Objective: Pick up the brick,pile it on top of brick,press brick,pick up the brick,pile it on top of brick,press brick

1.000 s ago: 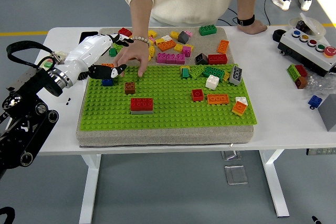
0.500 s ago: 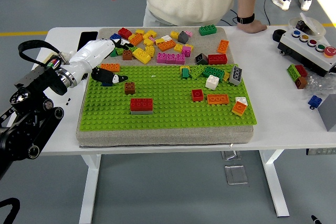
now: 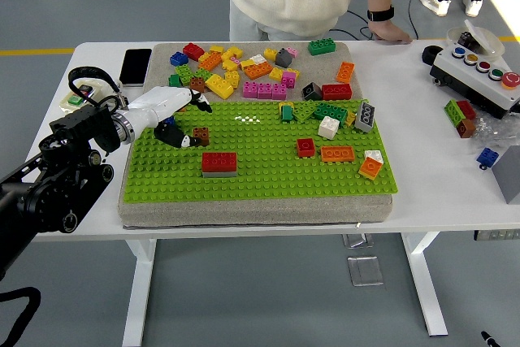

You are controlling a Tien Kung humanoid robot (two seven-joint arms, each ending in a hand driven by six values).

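My left hand (image 3: 175,122), white with black fingertips, hangs low over the left end of the green baseplate (image 3: 268,170). It sits just left of a small brown brick (image 3: 201,136) and hides the plate under it. A red brick on a grey one (image 3: 219,162) stands below and to the right of the hand. Further right on the plate are a red brick (image 3: 305,147), an orange brick (image 3: 337,153) and a white brick (image 3: 328,127). Whether the hand holds anything is hidden. The right arm is out of sight.
Several loose bricks (image 3: 244,67) lie on the mat behind the plate. A phone (image 3: 135,65) lies at the far left and a button box (image 3: 479,67) at the far right. A person stands behind the table with one hand (image 3: 392,35) resting on it.
The person's hand has left the baseplate and pulled back off the table. My left hand has moved down and right toward the brown brick, now covering the orange and blue bricks seen earlier.
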